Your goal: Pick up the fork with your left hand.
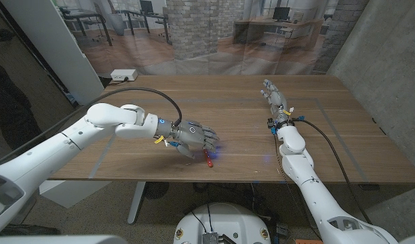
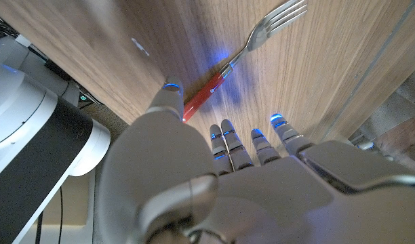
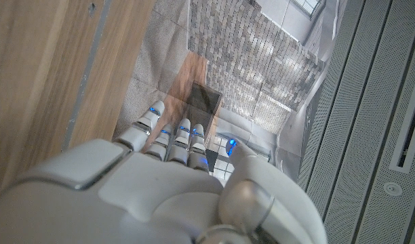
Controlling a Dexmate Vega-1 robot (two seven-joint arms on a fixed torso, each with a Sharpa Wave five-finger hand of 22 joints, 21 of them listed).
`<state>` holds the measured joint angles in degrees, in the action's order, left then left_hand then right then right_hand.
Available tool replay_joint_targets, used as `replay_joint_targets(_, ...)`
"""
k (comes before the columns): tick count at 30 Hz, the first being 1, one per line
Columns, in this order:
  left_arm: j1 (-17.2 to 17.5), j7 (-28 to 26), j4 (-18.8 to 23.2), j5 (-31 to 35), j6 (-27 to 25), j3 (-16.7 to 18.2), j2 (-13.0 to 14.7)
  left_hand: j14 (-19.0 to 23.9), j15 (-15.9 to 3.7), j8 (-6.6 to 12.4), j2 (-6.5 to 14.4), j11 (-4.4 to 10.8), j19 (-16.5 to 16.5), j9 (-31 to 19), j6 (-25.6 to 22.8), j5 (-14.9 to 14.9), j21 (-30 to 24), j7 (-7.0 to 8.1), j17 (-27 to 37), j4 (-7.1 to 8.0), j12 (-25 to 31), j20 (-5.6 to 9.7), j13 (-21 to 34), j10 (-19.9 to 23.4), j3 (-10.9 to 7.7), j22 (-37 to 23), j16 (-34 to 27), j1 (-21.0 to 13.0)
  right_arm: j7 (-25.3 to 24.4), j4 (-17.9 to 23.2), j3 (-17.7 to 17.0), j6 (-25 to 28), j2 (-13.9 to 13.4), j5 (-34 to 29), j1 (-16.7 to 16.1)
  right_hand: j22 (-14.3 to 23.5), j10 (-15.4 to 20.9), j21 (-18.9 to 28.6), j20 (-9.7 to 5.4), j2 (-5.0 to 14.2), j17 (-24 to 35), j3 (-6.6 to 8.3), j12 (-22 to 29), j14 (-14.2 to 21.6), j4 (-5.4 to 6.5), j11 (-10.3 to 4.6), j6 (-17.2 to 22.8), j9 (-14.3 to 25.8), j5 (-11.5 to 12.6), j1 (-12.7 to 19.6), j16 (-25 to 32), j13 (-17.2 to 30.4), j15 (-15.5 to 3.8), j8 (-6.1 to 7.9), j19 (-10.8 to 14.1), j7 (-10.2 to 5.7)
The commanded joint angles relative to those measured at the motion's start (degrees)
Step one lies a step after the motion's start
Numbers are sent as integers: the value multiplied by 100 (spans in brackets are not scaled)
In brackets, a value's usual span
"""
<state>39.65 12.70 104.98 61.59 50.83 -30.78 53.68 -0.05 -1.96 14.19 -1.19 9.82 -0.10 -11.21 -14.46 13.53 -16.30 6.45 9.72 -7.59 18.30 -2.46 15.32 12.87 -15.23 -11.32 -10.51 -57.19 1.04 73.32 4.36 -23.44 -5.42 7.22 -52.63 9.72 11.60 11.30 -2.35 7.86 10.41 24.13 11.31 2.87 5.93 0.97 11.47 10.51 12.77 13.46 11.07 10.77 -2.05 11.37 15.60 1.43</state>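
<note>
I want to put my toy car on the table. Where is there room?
The bare wood between the left robot hand and the right robot hand is free, and so is the stretch in front of the white box. The left hand is right by the fork.

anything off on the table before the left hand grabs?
Nothing stands out. The fork lies flat and intact on the table, ahead of the left hand; right hand waits apart, holding nothing.
</note>
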Motion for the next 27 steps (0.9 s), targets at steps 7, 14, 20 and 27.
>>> replay_joint_targets(7, -186, -126, -252, 10, 149, -256, -98, 99, -434, 54, 53, -11, 66, -14, -123, -32, -19, 60, 11, -12, 71, -5, 36, 135, 42, -10, -9, -59, -7, -161, -30, -52, 6, 16, 61, 11, 62, -23, -115, -1, 6, 19, 1, 68, -16, -18, 65, 22, 48, -43, -19, 33, -26, -1, 17, 19)
replay_joint_targets(14, -243, -162, -333, 51, 173, -341, -133, 114, -430, 50, 73, -6, 77, -14, -143, -38, -17, 48, 10, -15, 73, -18, 44, 142, 52, -9, -4, -78, 10, -232, -30, -81, 14, 28, 95, 10, 63, -23, -116, -2, 6, 23, 0, 69, -19, -19, 70, 22, 48, -46, -20, 33, -25, -1, 16, 11)
replay_joint_targets(20, -267, -343, -396, 151, 177, -406, -149, 129, -452, 55, 92, 5, 91, -14, -180, -45, -17, 75, 10, -19, 85, -5, 49, 177, 60, -9, -3, -97, 9, -238, -44, -87, 11, 37, 85, 10, 66, -23, -119, -4, 6, 26, -1, 79, -22, -20, 69, 22, 48, -48, -17, 33, -22, -3, 13, 8)
replay_joint_targets(27, -292, -619, -428, 320, 130, -488, -156, 223, -444, 88, 123, 25, 162, -14, -302, -58, -35, 64, 8, -39, 127, -4, 60, 292, 67, -8, -19, -157, 14, -242, -64, -88, -1, 43, 78, 10, 63, -24, -123, -6, 7, 27, -3, 83, -24, -15, 68, 22, 48, -52, -17, 33, -21, -5, 10, 0)
